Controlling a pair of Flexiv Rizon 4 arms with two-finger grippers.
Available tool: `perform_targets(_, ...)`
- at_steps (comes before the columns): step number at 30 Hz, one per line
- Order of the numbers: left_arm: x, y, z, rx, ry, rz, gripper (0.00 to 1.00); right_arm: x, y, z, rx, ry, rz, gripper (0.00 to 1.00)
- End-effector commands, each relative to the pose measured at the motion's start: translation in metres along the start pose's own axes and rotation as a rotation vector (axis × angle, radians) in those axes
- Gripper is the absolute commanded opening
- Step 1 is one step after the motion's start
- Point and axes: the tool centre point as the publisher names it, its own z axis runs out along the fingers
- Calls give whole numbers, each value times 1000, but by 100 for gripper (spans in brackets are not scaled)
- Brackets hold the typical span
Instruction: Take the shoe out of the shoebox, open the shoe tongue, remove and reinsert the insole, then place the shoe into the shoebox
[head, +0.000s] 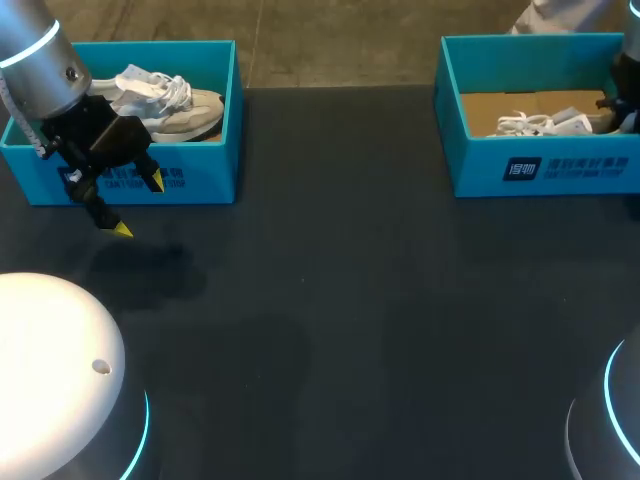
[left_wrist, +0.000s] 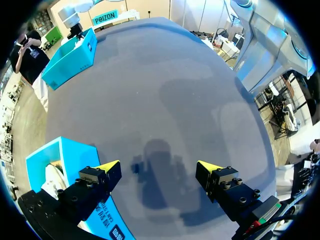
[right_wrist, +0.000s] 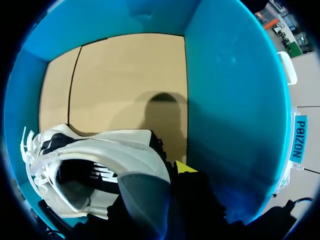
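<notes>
Left tool (head: 138, 205): upper left of the head view, hanging over the desk (head: 350, 300) just in front of the left box (head: 205, 175); spread wide, holding nothing.
Right tool (right_wrist: 182, 169): down inside the right box (head: 480, 165), close against the white shoe (right_wrist: 100, 155); whether it grips the shoe cannot be told.
White shoe: lies on the right box's brown cardboard floor, near one side wall, at the upper right of the head view.
Grey shoe (head: 185, 110): lies in the left box, untouched.
Head view: both boxes together, well apart at the desk's far corners; the right arm is barely seen at the right edge.
Left wrist view: bare desk and the left tool's own shadow under its gap, the left box just beside it, and the right arm dipping into the far box.
Right wrist view: the white shoe's open mouth and its laces.
</notes>
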Motion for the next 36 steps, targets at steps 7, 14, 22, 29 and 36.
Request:
perform_targets(7,0,0,0,-2,1,0,100,3,-1,8,19,17,-2,0)
perform_targets(14,0,0,0,-2,1,0,100,6,-7,0,8,30,2,44)
perform_targets(22,0,0,0,-2,1,0,100,8,-10,-15,-15,35,21,44)
perform_targets(29,0,0,0,-2,1,0,100,7,-12,-34,-41,29,35,47)
perform_targets(36,0,0,0,-2,1,0,100,5,-11,-53,-67,3,52,58)
